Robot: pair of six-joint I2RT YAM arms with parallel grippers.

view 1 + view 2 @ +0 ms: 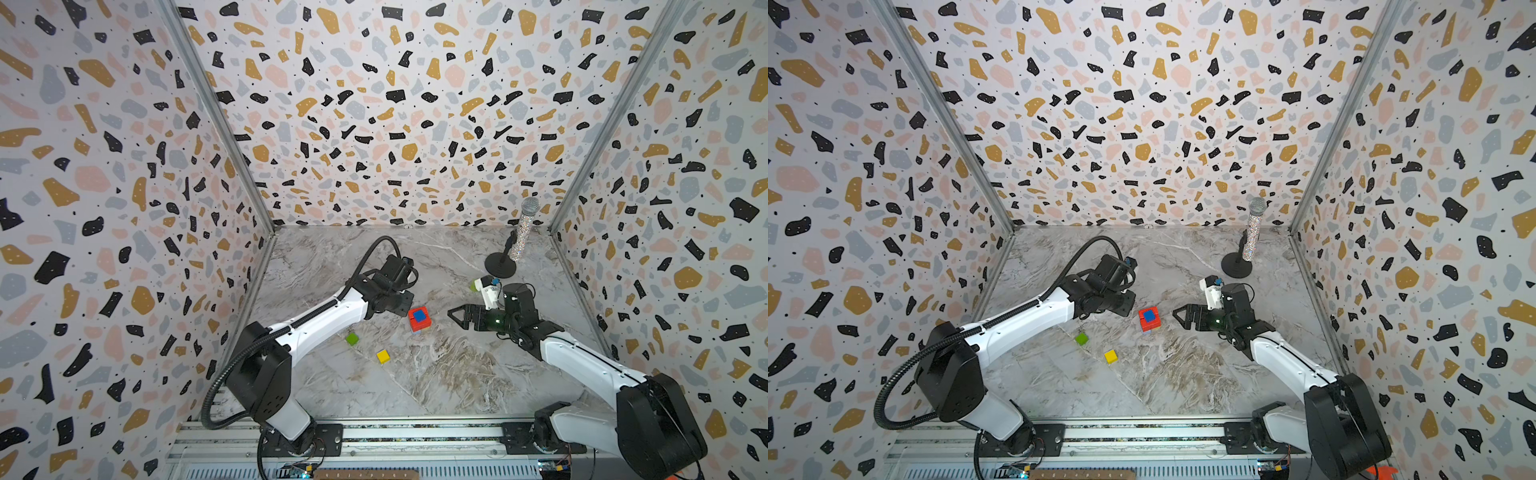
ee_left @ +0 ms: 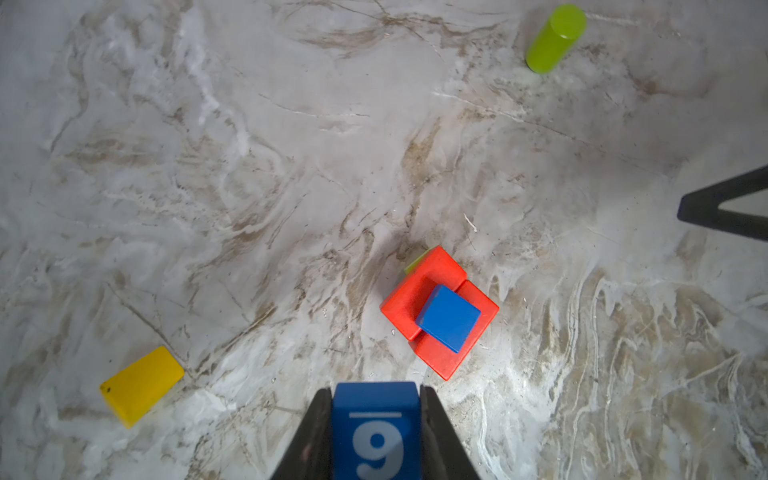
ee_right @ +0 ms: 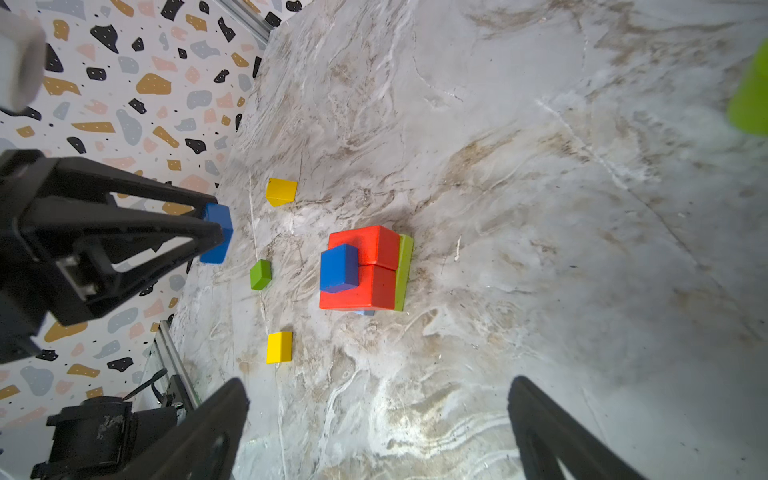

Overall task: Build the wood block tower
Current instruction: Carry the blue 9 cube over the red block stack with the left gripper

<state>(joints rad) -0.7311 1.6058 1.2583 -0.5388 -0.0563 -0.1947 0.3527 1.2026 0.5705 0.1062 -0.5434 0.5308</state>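
where speckled walls (image 1: 374,104) enclose it, the marble table (image 1: 436,374) bears wood blocks (image 1: 383,356).

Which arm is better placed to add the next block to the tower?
Left: the left gripper grips the blue "9" block near the tower; the right gripper stands open and empty.

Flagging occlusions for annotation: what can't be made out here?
- blue "9" block: left wrist view, cut off by bottom edge; both top views, hidden under left arm.
- light blue block under tower: right wrist view, only a sliver, red bricks cover it.
- green cylinder: right wrist view, blurred, cut by edge.
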